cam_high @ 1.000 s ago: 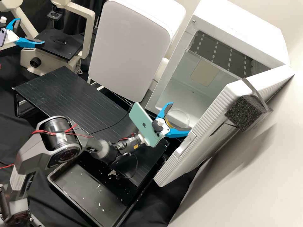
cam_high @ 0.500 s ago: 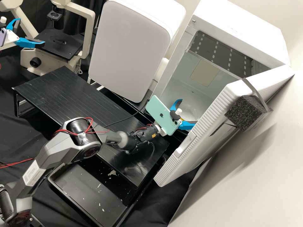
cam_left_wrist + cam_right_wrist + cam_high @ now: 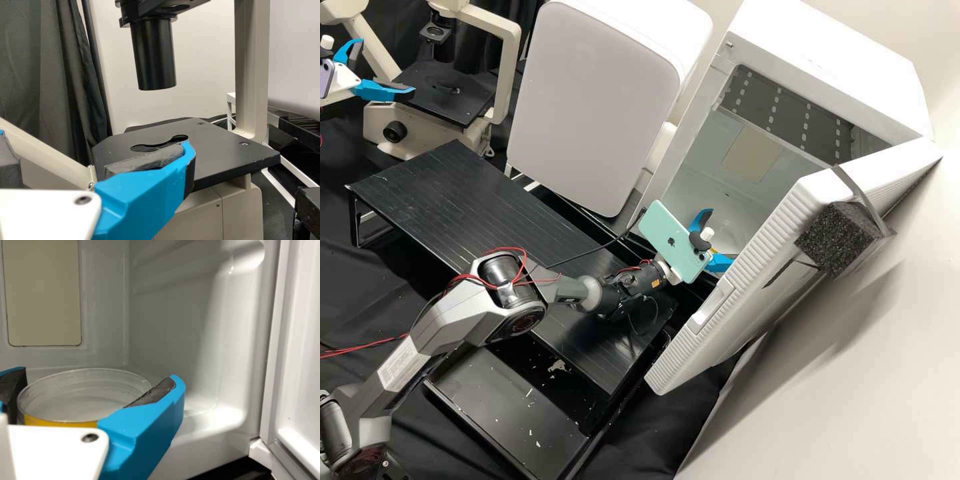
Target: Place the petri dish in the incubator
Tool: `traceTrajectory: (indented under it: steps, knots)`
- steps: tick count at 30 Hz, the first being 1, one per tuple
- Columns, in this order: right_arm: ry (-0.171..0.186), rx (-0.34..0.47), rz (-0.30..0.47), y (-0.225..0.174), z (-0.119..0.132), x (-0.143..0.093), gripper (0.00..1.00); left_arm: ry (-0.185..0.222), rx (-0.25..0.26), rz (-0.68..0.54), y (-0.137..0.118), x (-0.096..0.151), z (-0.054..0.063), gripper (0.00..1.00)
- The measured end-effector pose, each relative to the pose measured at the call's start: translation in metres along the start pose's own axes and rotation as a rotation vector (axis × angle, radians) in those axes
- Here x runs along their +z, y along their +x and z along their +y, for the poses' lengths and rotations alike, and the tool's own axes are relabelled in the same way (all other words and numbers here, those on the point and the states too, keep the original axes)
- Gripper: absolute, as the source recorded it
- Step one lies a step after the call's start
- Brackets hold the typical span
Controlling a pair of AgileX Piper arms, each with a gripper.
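In the high view my right gripper is at the open front of the white incubator, past the door's inner edge. Between its two blue fingers in the right wrist view, the gripper is shut on the clear round petri dish, which has a yellow band low on its side. Whether the dish touches the incubator floor I cannot tell. At the upper left of the high view my left gripper stands open beside the microscope; in the left wrist view this gripper has nothing between its fingers.
The incubator door stands open to the right, with a black foam block on it. A black platform and a dark tray lie under or near the right arm. The microscope stage is close to the left gripper.
My right gripper has moved right and slightly up in the high view, farther into the incubator opening with the dish, its arm stretching out. The left gripper has kept still.
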Motion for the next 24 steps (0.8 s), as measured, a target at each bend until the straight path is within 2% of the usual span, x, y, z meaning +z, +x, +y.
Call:
traceTrajectory:
  steps: [6, 7, 24]
  knots:
    - [0.005, -0.012, 0.009, 0.0030, -0.0059, -0.0028, 0.00, 0.000, 0.000, 0.000, 0.0000, 0.0000, 0.0000, 1.00]
    - [0.006, -0.013, 0.011, 0.0032, -0.0064, -0.0036, 1.00, 0.000, 0.000, 0.000, 0.0000, 0.0000, 0.0000, 1.00]
    - [-0.002, -0.028, -0.003, 0.0024, -0.0091, -0.0024, 1.00, 0.000, 0.000, 0.000, 0.0000, 0.0000, 0.0000, 1.00]
